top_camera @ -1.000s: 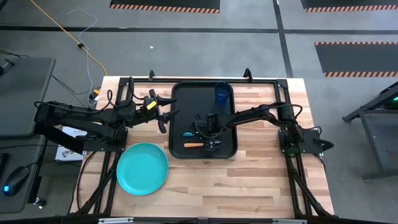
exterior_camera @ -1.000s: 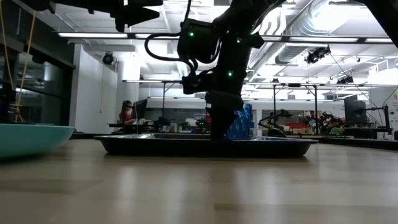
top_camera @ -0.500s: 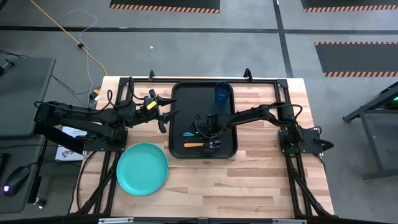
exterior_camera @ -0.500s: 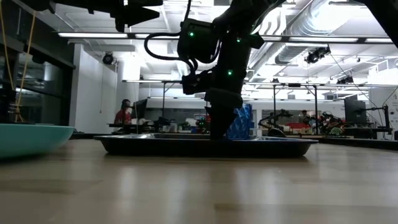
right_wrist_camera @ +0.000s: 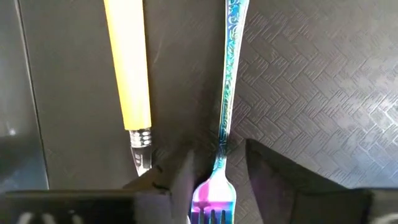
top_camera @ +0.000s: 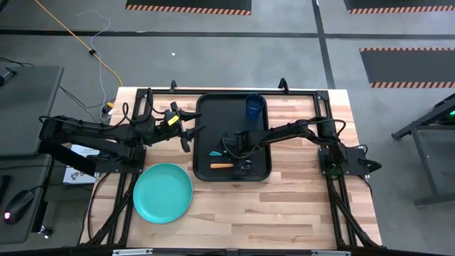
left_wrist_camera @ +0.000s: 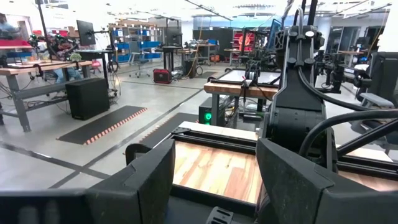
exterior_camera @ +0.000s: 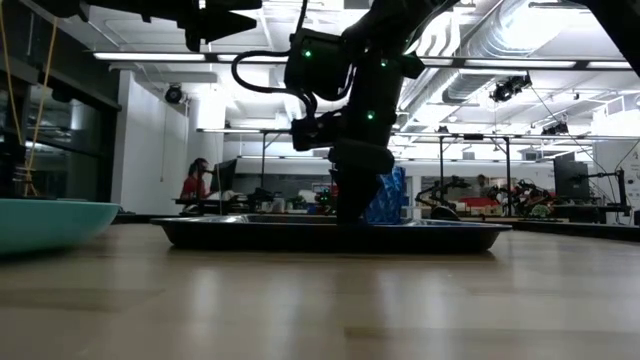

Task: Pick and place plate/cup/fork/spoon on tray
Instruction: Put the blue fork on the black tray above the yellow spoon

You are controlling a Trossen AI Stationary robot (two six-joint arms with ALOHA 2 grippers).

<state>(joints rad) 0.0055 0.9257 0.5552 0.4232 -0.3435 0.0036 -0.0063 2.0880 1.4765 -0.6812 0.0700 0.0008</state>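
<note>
The black tray [top_camera: 260, 131] lies at the table's far middle. On it stand the dark blue cup [top_camera: 254, 107] and lie the orange-handled spoon [top_camera: 222, 166] and the teal-and-blue fork [top_camera: 215, 153], side by side. My right gripper [top_camera: 242, 158] points down over the tray. In its wrist view the gripper [right_wrist_camera: 217, 168] is narrowly open, its fingers on either side of the fork's head [right_wrist_camera: 211, 193], which lies flat on the tray. My left gripper [top_camera: 188, 129] is open and empty, raised left of the tray. The teal plate [top_camera: 163, 192] rests on the table near the left front.
A black metal frame [top_camera: 298, 91] borders the table's far edge and sides. The spoon's handle [right_wrist_camera: 129, 68] lies close beside the fork's handle [right_wrist_camera: 229, 74]. Bare wood stretches in front of the tray and to its right [top_camera: 298, 192].
</note>
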